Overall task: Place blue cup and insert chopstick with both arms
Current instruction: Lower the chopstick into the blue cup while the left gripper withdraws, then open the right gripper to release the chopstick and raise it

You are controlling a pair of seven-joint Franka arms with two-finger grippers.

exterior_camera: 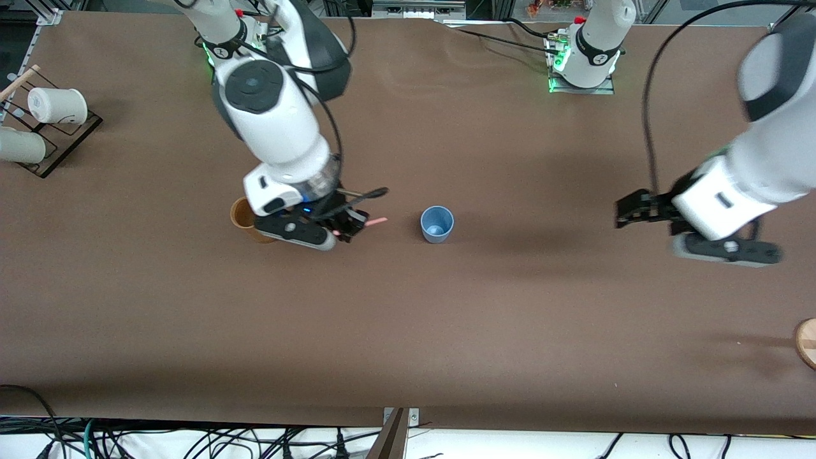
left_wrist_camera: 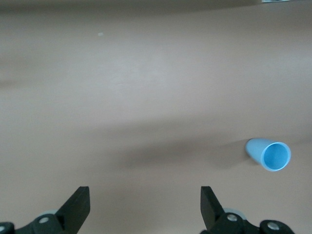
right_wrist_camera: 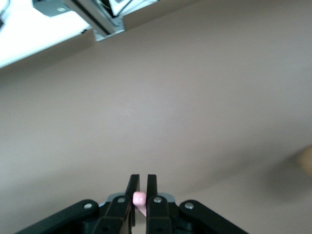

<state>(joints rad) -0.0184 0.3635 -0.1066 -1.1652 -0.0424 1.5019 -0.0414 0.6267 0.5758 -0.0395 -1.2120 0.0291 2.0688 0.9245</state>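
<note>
The blue cup point(exterior_camera: 437, 224) stands upright on the brown table near its middle; it also shows in the left wrist view point(left_wrist_camera: 270, 154). My right gripper point(exterior_camera: 349, 223) is shut on the pink chopstick point(exterior_camera: 377, 221), whose tip points toward the blue cup, a short gap away. In the right wrist view the chopstick's end point(right_wrist_camera: 139, 198) sits pinched between the fingers of the right gripper point(right_wrist_camera: 140, 187). My left gripper point(exterior_camera: 628, 210) is open and empty over bare table toward the left arm's end, well apart from the cup. Its fingers point(left_wrist_camera: 78, 204) stand wide apart.
A tan-brown cup point(exterior_camera: 242, 215) stands beside the right arm's hand, partly hidden by it. A black rack with white cups point(exterior_camera: 57, 108) stands at the right arm's end. A round wooden piece point(exterior_camera: 806, 341) lies at the left arm's end.
</note>
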